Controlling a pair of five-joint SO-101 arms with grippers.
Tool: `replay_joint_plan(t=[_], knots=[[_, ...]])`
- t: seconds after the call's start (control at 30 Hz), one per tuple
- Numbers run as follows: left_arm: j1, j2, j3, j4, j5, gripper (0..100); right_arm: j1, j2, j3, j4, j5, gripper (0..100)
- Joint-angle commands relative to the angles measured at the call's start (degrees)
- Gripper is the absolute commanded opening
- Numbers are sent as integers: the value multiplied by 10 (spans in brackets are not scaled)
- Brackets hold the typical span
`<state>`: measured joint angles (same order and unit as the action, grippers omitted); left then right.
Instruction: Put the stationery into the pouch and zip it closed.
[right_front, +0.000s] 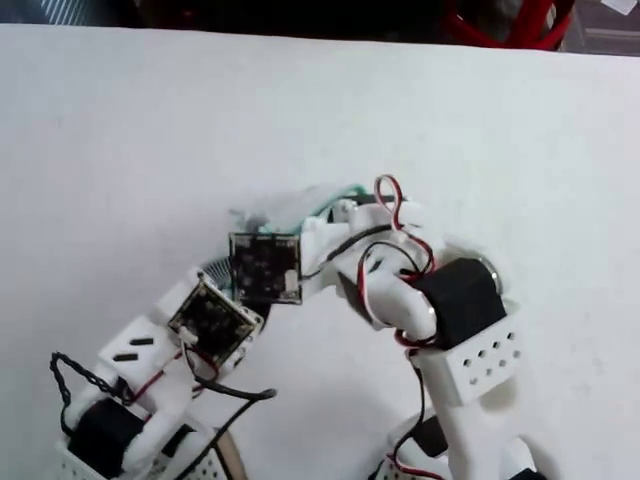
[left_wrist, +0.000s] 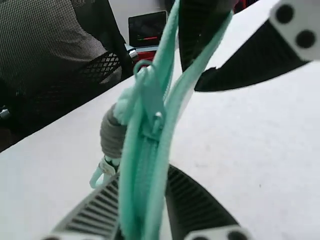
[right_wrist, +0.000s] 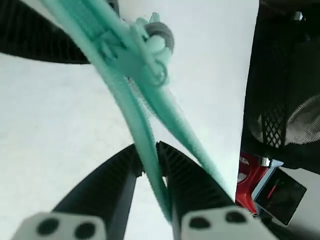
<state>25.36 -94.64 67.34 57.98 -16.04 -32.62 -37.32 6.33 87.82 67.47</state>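
Mint-green pouch (right_front: 338, 196) is sitting at centre frame, left tool (left_wrist: 144, 176) and right tool (right_wrist: 148, 150) each clamping its zipper tape (left_wrist: 175, 112); uneven pulling is risking the tape slipping free or the slider (left_wrist: 152, 117) jamming.

The high view looks steeply down over the table (right_front: 130, 130) from above. The left wrist view sits just behind the left gripper (left_wrist: 143, 177), very close on the zip (left_wrist: 152, 145), facing the right gripper (right_wrist: 148, 152); the right wrist view faces back. Both share the zip's slider (right_wrist: 124, 54) and a strip of table.
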Motion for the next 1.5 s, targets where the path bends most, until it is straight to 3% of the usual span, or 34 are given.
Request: replay_joint_plan(t=[0.0,0.1,0.33,0.6,0.83,0.97,1.1,1.17,1.3,1.47], knots=[[-6,-3,11,-66,48,24,4,-25,-36,-7,-71,21],[-15,-3,28,-103,77,24,5,-36,-56,-7,-159,36],[-73,-2,30,-160,136,23,0,-53,-72,-4,-339,246],[-73,-2,33,-176,143,22,-103,-135,-80,-46,-386,251],[-52,-2,37,-141,143,22,-56,-45,-158,-105,-541,251],[3,-2,81,-134,140,22,-44,75,-312,-9,-633,207],[83,-2,113,-134,138,22,-46,204,-509,108,-634,170],[117,-2,116,-129,117,22,-45,247,-550,113,-634,170],[153,-2,144,-134,62,22,-73,269,-492,112,-634,170],[117,-1,163,-159,40,22,-96,218,-338,113,-593,170]])
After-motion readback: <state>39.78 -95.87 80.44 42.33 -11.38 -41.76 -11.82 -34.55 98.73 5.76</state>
